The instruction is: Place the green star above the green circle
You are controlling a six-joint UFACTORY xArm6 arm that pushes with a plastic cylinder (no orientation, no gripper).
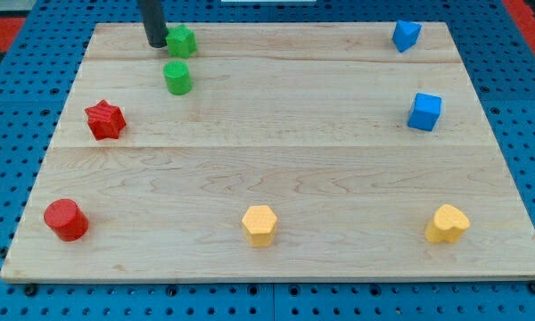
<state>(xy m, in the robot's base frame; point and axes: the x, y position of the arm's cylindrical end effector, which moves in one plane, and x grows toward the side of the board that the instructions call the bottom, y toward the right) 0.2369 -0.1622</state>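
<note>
The green star [181,41] sits near the top left of the wooden board [276,169]. The green circle [177,78] stands just below it, a small gap apart. My tip [156,43] is at the left side of the green star, touching or nearly touching it. The rod rises out of the view's top.
A red star [105,120] and a red circle [66,220] lie at the left. A yellow hexagon [259,225] and a yellow heart [448,224] lie near the bottom. Two blue blocks [406,35] [424,112] lie at the right.
</note>
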